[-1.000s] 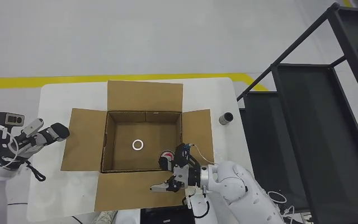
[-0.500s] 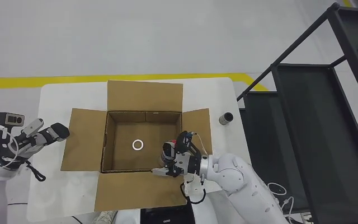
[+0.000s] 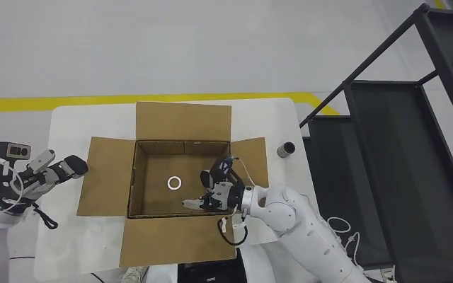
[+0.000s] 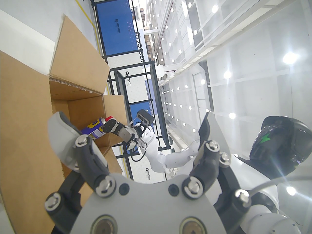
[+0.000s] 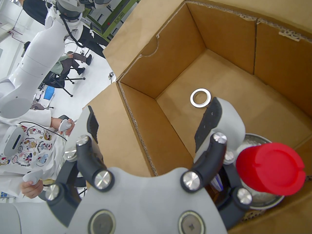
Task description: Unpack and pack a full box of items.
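Observation:
An open cardboard box (image 3: pixel 182 122) stands in the middle of the white table (image 3: pixel 78 117). On its floor lies a white ring (image 3: pixel 174 183) (image 5: pixel 200 97). A blue spray can with a red cap (image 5: pixel 270 169) (image 4: pixel 96 129) stands upright in the box's near right corner. My right gripper (image 3: pixel 200 191) (image 5: pixel 153 105) hangs open over that corner. One finger (image 5: pixel 214 120) is inside the box just beside the can, the other (image 5: pixel 90 122) is just inside the near wall. The can is outside the gap between them. My left gripper (image 3: pixel 60 170) (image 4: pixel 131 120) is open and holds nothing, left of the box's left flap.
A small dark cylinder (image 3: pixel 286 149) stands on the table right of the box's right flap. All four flaps are folded outward (image 3: pixel 166 244). A black metal rack (image 3: pixel 396 141) stands beyond the table's right edge.
My right gripper has moved from over the near flap away from me, in over the box's near right corner, and now covers the red cap in the top view. The left arm has not moved.

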